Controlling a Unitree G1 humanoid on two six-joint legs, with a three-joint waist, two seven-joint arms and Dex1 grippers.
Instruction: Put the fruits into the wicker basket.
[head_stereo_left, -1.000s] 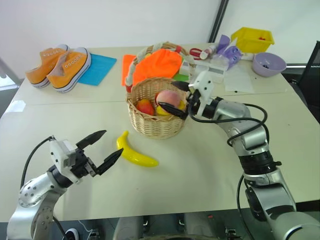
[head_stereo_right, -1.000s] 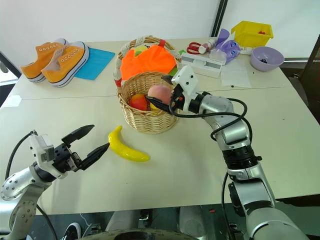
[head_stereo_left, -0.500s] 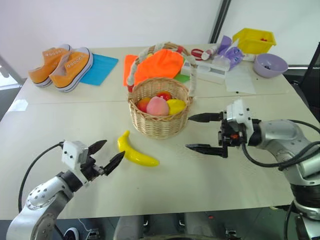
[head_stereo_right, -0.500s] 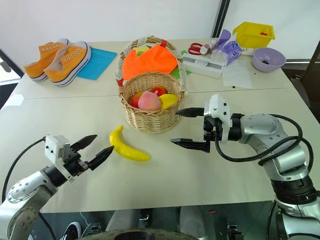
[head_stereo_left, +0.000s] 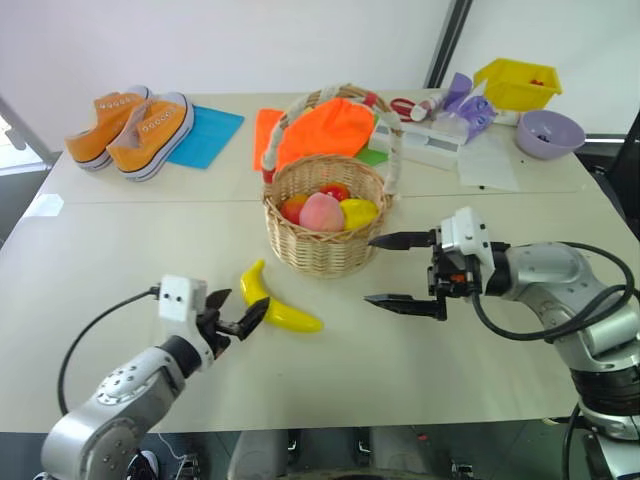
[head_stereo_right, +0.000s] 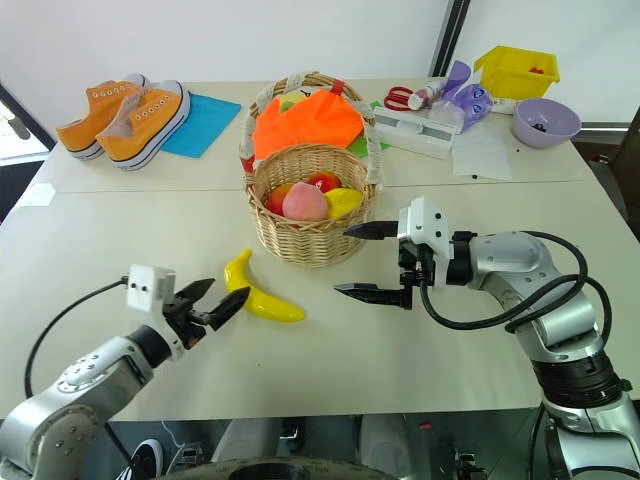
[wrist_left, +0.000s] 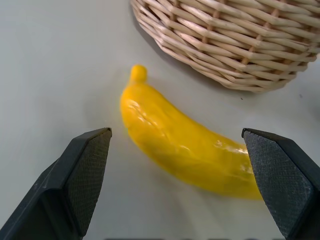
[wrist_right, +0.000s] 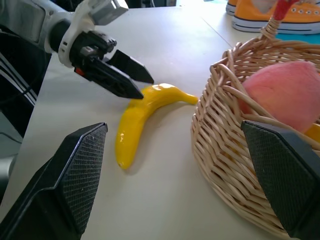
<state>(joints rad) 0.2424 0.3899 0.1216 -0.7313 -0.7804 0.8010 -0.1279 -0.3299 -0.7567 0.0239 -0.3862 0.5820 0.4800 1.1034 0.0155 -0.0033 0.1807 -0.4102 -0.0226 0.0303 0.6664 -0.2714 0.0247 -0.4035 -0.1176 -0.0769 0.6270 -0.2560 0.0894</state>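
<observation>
Near the table's (head_stereo_left: 90, 260) middle, in the left eye view, the banana (head_stereo_left: 275, 305) lies just before the wicker basket (head_stereo_left: 322, 235), which holds the peach (head_stereo_left: 321, 211) and other fruits; the left gripper (head_stereo_left: 235, 318) gapes beside it, the right gripper (head_stereo_left: 395, 270) gapes empty beside the basket. In the left wrist view, wide-spread fingers (wrist_left: 82, 170) frame the banana. In the right wrist view, parted fingers (wrist_right: 75, 175) frame banana and basket.

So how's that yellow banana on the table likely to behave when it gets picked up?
The banana looks glossy and moulded, so it is probably stiff, light, and somewhat slippery. Its curve may let it pivot if the open left tool closes off-centre.
</observation>
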